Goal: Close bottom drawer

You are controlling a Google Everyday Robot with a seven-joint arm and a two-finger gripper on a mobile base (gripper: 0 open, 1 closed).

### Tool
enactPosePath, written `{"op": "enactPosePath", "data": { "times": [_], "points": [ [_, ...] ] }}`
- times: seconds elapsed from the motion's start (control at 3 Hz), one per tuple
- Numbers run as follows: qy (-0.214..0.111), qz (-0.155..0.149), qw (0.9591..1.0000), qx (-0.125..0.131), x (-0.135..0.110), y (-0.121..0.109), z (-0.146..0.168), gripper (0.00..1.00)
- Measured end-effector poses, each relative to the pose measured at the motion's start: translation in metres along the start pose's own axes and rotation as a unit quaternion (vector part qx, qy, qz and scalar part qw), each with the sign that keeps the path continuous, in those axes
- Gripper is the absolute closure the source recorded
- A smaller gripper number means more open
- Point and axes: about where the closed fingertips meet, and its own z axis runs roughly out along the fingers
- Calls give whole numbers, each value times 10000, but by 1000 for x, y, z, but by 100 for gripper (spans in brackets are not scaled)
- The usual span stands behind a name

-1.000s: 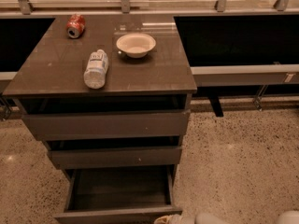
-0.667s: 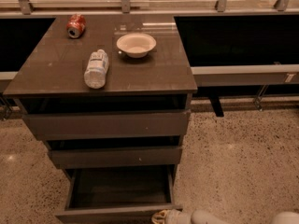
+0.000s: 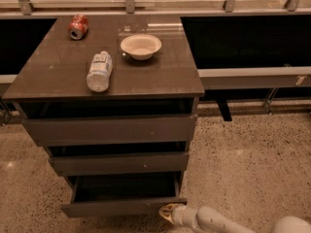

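Observation:
The bottom drawer is the lowest and narrowest of three dark grey-brown drawers. It stands pulled out, its dark interior showing above a low plain front panel. My gripper is at the bottom of the camera view, right at the drawer's front right corner, at the level of the panel. Its white arm runs off to the lower right. I cannot tell whether it touches the panel.
The cabinet top holds a lying plastic bottle, a tan bowl and a red can on its side. The middle drawer and top drawer sit above. A dark bench stands to the right over speckled floor.
My gripper and arm have moved toward the cabinet, at the drawer's front right corner. The drawer now reaches less far forward than before.

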Motion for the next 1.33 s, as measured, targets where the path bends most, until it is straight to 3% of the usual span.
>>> {"op": "enactPosePath", "data": {
  "times": [1.0, 1.33],
  "points": [
    [-108, -155, 9982, 569, 3, -83, 22, 100],
    [-461, -346, 9974, 435, -9, -78, 17, 100]
  ]
}}
